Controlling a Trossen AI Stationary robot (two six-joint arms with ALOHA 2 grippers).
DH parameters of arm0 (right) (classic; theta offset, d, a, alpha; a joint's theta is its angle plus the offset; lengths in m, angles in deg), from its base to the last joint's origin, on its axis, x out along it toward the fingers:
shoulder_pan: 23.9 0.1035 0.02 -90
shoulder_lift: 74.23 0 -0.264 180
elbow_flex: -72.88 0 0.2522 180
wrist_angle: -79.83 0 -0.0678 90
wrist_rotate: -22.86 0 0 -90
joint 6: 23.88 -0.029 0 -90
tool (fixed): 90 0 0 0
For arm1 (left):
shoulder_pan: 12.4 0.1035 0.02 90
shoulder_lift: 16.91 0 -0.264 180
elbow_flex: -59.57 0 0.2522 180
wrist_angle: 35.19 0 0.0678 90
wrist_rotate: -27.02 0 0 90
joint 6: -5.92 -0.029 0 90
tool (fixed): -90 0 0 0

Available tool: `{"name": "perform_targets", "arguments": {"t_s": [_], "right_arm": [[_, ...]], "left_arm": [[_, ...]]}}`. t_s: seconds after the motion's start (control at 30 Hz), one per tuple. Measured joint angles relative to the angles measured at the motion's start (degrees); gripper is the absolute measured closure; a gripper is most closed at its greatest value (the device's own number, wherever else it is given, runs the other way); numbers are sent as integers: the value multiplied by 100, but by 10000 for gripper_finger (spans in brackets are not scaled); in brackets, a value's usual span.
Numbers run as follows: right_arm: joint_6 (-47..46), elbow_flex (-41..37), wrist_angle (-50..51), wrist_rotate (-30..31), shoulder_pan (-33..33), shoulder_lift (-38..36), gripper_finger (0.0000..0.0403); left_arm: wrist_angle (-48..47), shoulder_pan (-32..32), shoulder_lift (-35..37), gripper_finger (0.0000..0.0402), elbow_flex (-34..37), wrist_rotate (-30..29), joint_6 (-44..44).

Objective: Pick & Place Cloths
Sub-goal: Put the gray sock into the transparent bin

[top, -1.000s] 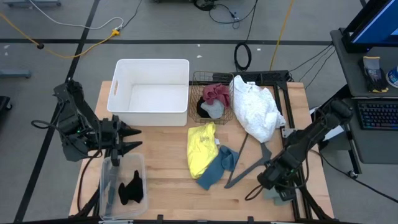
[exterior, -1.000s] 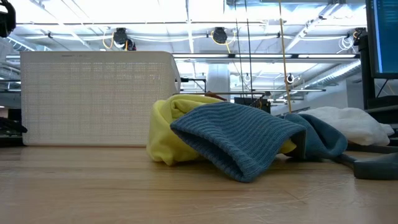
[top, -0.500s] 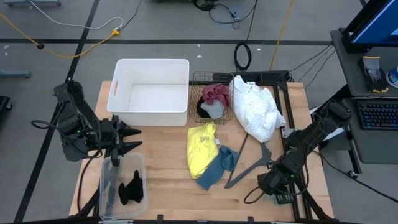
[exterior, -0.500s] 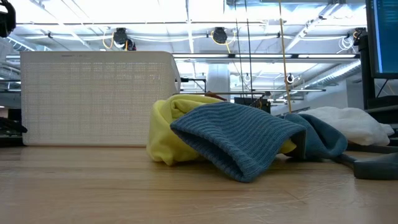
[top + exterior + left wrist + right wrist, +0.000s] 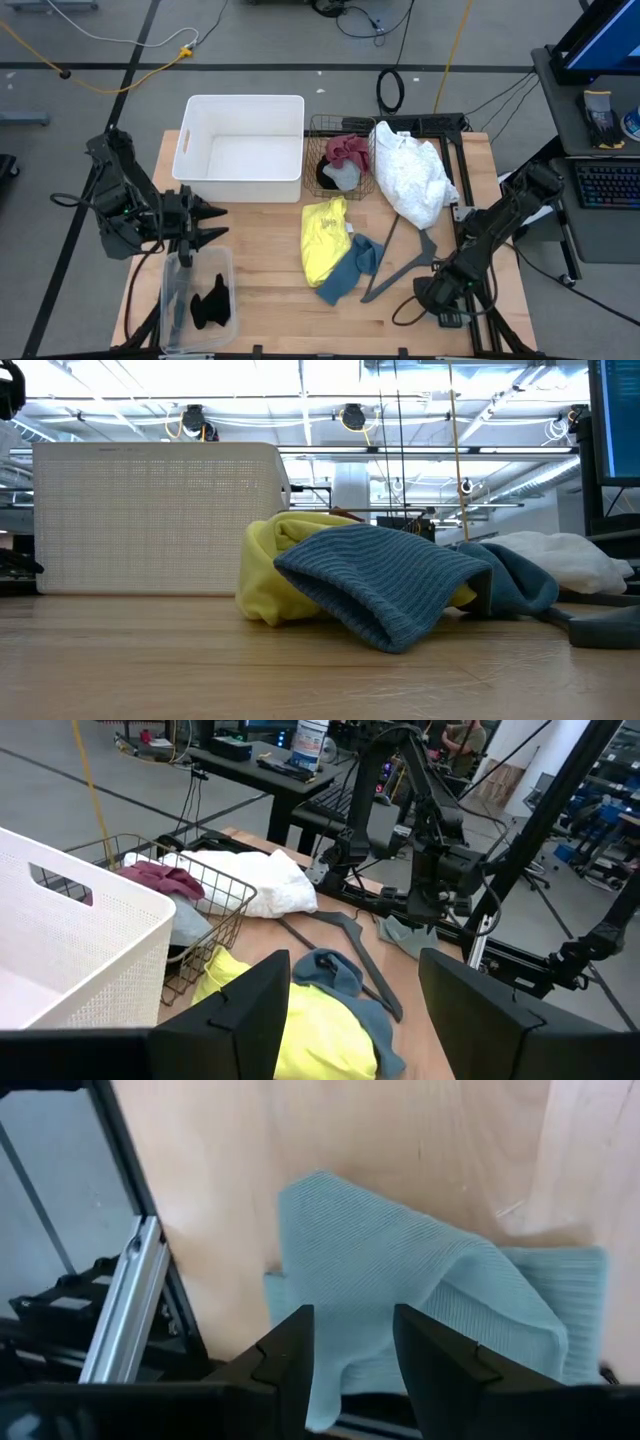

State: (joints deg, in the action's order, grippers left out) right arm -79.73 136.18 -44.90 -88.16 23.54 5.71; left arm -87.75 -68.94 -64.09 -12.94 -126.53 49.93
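A small grey-green cloth [image 5: 400, 1280] lies flat at the table's near right corner, beside the metal frame. My right gripper [image 5: 350, 1370] is open and points down over it [image 5: 438, 297], one finger on either side of a raised fold. A yellow cloth [image 5: 322, 240] and a blue-teal cloth [image 5: 350, 268] lie mid-table. The white cloth [image 5: 412, 175] lies at the far right. Maroon [image 5: 348, 150] and grey [image 5: 343, 177] cloths sit in the wire basket. A black cloth [image 5: 212, 300] lies in the clear bin. My left gripper [image 5: 212, 225] waits open at the left. My right gripper stands from above over the grey-green cloth's middle fold [image 5: 345, 1310]. I cannot tell whether its fingertips touch the fabric.
A white bin [image 5: 243, 150] stands at the far left, with the wire basket [image 5: 340, 125] next to it. A dark grey hanger [image 5: 400, 260] lies between the blue-teal cloth and my right arm. The aluminium frame [image 5: 125, 1300] runs along the table's right edge, close to my right gripper.
My right gripper has moved a little down, and now covers the grey-green cloth in the high view. My left arm and all cloths have stayed still.
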Motion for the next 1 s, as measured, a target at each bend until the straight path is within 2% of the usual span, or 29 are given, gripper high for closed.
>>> {"name": "perform_targets", "arguments": {"t_s": [0.43, 0.53, 0.73, 1.0], "right_arm": [[-1081, -892, -711, -12, -2, -7, 279], [-1364, -971, -723, -13, -4, -9, 303], [-1548, -994, -768, -26, -7, -9, 391], [-1596, -1006, -1331, 2, -42, -126, 399]], "left_arm": [[2, 0, 0, 174, 0, 0, 4], [2, 0, 0, 174, 0, 0, 7], [2, 0, 0, 174, 0, 0, 8], [11, 0, -7, 174, 0, -1, 141]]}}
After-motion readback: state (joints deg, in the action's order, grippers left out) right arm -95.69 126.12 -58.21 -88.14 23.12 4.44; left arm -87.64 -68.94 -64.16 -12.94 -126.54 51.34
